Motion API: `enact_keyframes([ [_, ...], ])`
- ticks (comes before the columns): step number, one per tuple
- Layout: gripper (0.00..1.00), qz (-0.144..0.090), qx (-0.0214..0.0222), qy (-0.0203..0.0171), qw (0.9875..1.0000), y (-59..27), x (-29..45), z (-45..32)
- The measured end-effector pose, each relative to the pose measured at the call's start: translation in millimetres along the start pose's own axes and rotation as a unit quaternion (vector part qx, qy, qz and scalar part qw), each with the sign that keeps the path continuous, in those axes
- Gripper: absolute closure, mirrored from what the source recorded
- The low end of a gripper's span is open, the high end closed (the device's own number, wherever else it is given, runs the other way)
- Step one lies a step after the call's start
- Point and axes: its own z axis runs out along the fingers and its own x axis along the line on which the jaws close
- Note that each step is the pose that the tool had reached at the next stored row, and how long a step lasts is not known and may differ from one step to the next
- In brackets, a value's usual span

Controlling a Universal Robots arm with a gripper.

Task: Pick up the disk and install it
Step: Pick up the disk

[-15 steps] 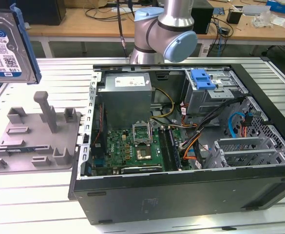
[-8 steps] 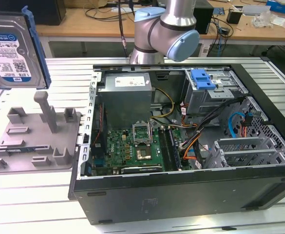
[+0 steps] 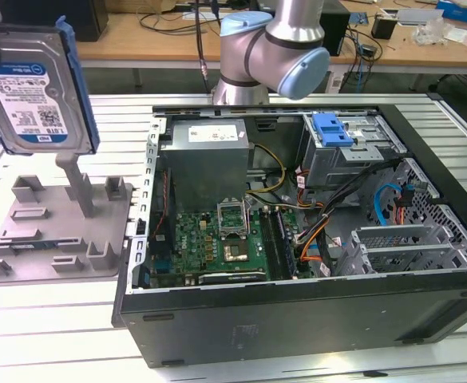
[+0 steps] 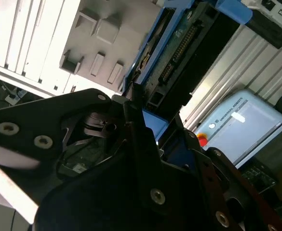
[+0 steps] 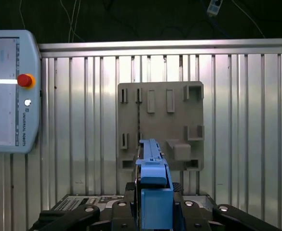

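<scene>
White-and-blue printed label with lines of dark print on the flat face of the disk (image 3: 27, 104), in the exterior view; wording not legible. White sticker with small print on the grey power-supply box (image 3: 209, 148). In the first wrist view, one line of small lettering along the edge of the pale teach pendant (image 5: 8, 110), below its red button (image 5: 24, 80).

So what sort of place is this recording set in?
Probably a robotics lab or test bench: a robot arm behind an open PC case on a slatted metal table, a teach pendant on it, and cable-strewn desks behind.
</scene>
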Motion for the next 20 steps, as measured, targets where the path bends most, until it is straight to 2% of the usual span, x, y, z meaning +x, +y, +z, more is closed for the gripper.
enact_keyframes([
  [3,0.64,0.000,0.0000,0.0000,1.0000,-7.4,6.9,0.3],
  [5,0.64,0.000,0.0000,0.0000,1.0000,-16.0,14.1,0.5],
  [11,0.64,0.000,0.0000,0.0001,1.0000,-34.4,22.9,0.7],
  [17,0.64,0.000,0.0000,0.0000,1.0000,-60.5,30.4,0.8],
  [20,0.64,0.000,0.0000,0.0001,1.0000,-77.4,34.5,0.7],
])
